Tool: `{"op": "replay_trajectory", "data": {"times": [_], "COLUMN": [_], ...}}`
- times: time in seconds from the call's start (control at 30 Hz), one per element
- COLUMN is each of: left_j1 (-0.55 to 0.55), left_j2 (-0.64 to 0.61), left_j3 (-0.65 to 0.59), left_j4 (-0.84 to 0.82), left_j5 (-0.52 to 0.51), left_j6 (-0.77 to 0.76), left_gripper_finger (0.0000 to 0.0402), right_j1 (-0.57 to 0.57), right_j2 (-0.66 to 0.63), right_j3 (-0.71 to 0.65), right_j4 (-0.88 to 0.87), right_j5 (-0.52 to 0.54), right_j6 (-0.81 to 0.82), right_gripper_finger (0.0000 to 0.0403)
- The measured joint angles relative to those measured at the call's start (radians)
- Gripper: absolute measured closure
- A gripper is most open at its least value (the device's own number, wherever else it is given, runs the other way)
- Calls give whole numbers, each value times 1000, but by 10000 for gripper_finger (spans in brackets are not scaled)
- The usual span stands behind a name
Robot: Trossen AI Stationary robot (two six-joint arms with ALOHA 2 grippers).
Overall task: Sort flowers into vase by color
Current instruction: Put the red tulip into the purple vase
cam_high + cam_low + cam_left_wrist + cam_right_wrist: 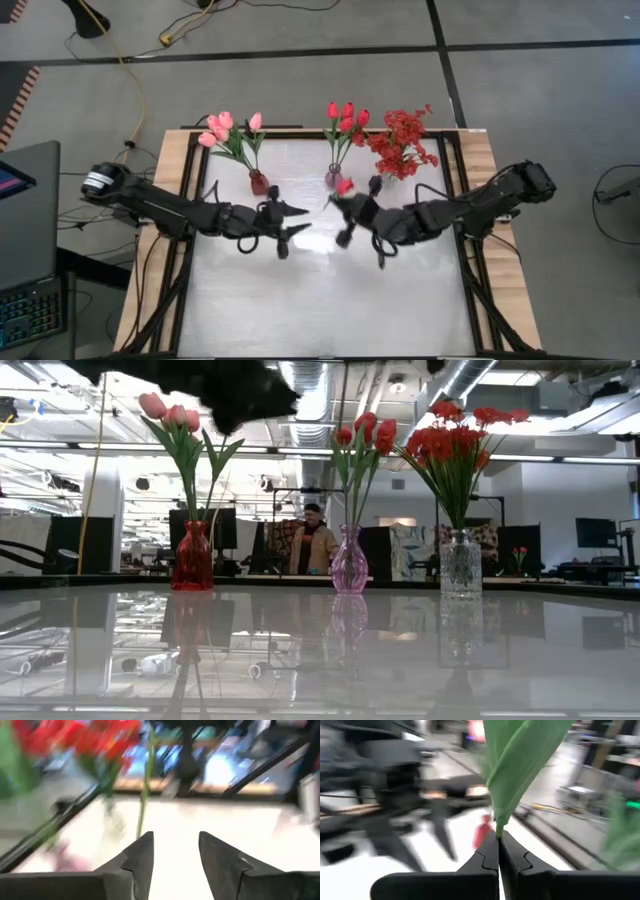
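The right end effector (498,840) was pressed shut on the green stem of a red tulip (345,186), held above the middle of the bench (330,300), just in front of the pink vase (333,178). The left end effector (297,220) hung close by, facing it, its fingers (142,855) spread apart with nothing between them. Along the far edge of the bench stood three vases: pale pink tulips (225,128) in the red vase (193,558), red tulips (366,430) in the pink vase, and sprays of small red blossoms (455,435) in the clear vase (460,565).
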Motion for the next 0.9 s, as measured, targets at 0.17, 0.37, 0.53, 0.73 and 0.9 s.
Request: {"op": "replay_trajectory", "data": {"times": [0.17,0.37,0.53,0.73,0.9], "left_j1": [-8,-44,-49,-49,-49], "left_j2": [-111,-116,-96,-89,-89], "left_j3": [0,0,-1,-1,-1], "left_j4": [-294,-334,-332,-331,-333], "left_j5": [-101,-106,-107,-134,-144], "left_j6": [-114,-130,-130,-130,-130], "left_gripper_finger": [252,262,264,264,265], "right_j1": [-102,-218,-274,-306,-330], "right_j2": [12,29,35,35,35], "right_j3": [0,0,0,0,0], "right_j4": [-3,5,11,9,-10], "right_j5": [61,78,78,72,20], "right_j6": [-1,-18,-43,-54,-25], "right_gripper_finger": [381,381,381,381,381]}}
